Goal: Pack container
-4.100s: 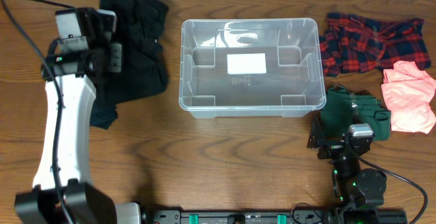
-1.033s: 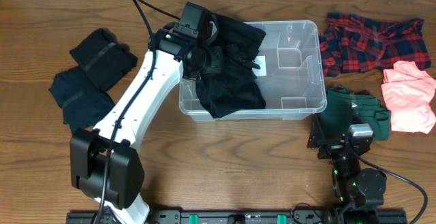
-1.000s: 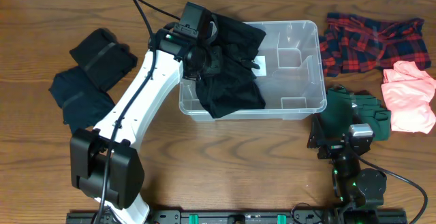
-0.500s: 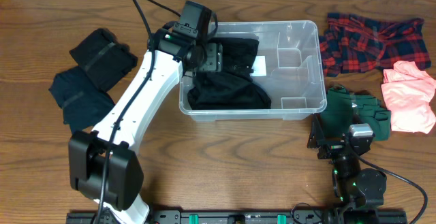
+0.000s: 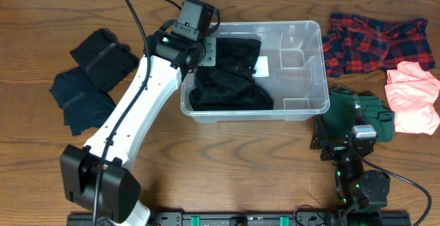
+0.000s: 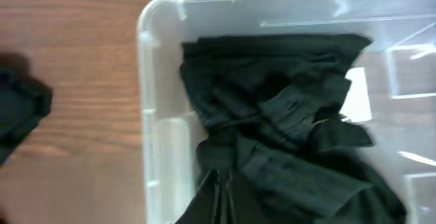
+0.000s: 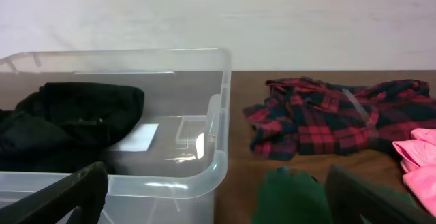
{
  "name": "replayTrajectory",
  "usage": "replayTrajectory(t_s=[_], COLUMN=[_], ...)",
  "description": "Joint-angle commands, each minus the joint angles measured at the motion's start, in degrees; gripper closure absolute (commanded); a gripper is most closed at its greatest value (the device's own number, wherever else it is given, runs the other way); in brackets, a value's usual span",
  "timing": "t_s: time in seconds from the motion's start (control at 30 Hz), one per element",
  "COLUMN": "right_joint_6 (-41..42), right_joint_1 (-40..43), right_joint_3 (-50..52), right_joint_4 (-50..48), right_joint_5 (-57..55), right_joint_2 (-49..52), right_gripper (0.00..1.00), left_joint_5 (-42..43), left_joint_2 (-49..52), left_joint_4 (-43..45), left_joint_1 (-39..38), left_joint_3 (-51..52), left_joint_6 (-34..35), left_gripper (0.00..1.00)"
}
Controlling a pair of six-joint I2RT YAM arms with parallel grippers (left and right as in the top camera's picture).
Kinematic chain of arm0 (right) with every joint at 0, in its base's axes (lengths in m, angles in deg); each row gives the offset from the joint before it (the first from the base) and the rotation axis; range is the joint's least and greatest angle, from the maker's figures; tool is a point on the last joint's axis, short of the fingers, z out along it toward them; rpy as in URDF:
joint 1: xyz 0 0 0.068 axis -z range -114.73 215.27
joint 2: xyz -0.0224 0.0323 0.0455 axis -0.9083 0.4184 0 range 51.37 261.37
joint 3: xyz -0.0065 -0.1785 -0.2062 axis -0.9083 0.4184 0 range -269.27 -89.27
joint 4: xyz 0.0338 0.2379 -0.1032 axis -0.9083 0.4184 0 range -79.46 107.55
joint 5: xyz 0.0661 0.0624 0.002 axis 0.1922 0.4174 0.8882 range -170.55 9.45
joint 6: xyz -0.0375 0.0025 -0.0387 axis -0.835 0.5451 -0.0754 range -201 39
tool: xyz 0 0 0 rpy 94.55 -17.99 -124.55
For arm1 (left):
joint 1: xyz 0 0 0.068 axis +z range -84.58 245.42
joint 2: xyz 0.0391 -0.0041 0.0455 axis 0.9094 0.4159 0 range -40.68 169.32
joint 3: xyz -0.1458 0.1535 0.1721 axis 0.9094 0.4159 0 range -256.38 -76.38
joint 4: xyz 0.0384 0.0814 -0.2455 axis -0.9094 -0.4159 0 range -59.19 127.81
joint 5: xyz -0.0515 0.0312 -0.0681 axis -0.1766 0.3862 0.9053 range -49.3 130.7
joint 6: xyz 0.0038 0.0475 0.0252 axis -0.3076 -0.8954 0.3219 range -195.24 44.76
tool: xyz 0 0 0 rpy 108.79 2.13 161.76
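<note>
Since black garment (image 5: pixel 230 82) lies inside container (image 5: pixel 295 82), centre of counter (image 5: pixel 227 157), lift the pinched-closed, empty left hand (image 6: pixel 219 190) straight up, clear of the rim; right hand (image 7: pixel 214 193) gapes wide by green cloth (image 5: pixel 357 113).

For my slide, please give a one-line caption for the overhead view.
Left hand, shut, above the clear container holding a black garment; more clothes lie on the table.

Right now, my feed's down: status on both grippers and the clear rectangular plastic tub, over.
Left gripper shut, right gripper open. Clear rectangular plastic tub holds a crumpled black garment. Only the left gripper over its opening.
</note>
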Motion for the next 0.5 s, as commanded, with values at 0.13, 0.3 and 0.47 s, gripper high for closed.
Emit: replayTrajectory(t_s=[0.13, 0.3, 0.47], right_joint_6=[0.52, 0.52, 0.52], right_joint_1=[0.52, 0.52, 0.52], right_joint_3=[0.09, 0.09, 0.09], right_joint_4=[0.2, 0.22, 0.22], right_joint_5=[0.0, 0.0, 0.0], right_joint_2=[-0.26, -0.26, -0.26], right_gripper=[0.01, 0.01, 0.01], left_joint_5=[-4.28, 3.76, 14.53], left_joint_2=[-2.64, -3.23, -2.69], left_joint_4=[-1.97, -2.25, -3.72], left_joint_1=[5.01, 9.53, 9.94], left_joint_3=[-1.11, -1.09, -1.09], left_joint_6=[7.3, 10.64, 10.62], left_gripper=[0.94, 0.94, 0.94])
